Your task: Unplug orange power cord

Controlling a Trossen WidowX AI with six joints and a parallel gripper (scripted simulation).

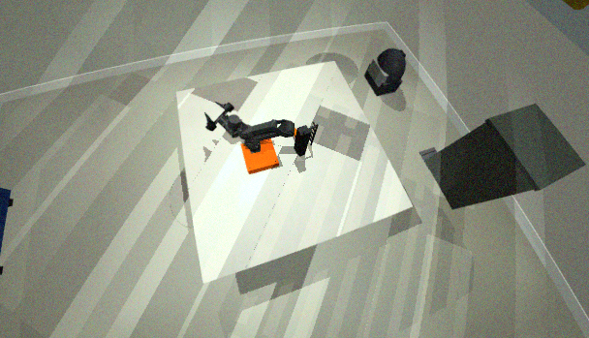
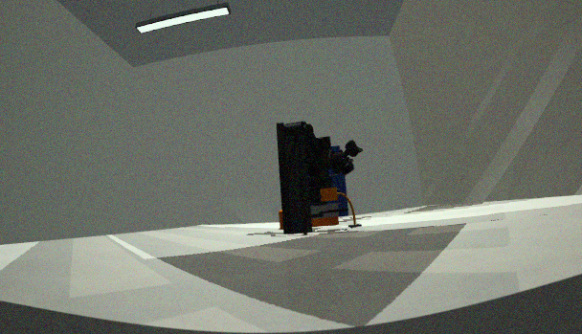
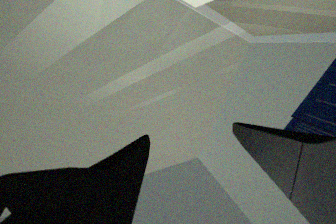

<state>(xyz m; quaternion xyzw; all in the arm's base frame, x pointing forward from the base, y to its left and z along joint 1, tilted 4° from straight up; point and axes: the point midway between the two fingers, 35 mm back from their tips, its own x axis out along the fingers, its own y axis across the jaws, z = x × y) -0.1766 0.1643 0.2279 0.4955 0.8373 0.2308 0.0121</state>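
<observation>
Your gripper (image 1: 218, 113) stands wide, its two dark fingers well apart with nothing between them; through the wrist view you see only pale wall and floor surfaces between the tips, plus a blue panel (image 3: 324, 105) at the right edge. From the top you can see the arm (image 1: 257, 130) stretched out over the white mat (image 1: 291, 212), the gripper pointing away toward the mat's far left corner, raised and apart from everything on the mat.

Look for the power strip (image 1: 302, 139) at the other end of the arm: a dark block standing upright near the orange base plate (image 1: 262, 160). In the exterior view that strip (image 2: 294, 181) rises as a tall black slab, and the orange plug (image 2: 328, 194) sits against its side. You can follow the orange power cord (image 2: 350, 210) curving from the plug down to the mat. Whether the plug's prongs are seated in the strip you cannot tell from these views. Your gripper is well apart from plug, cord and strip.
</observation>
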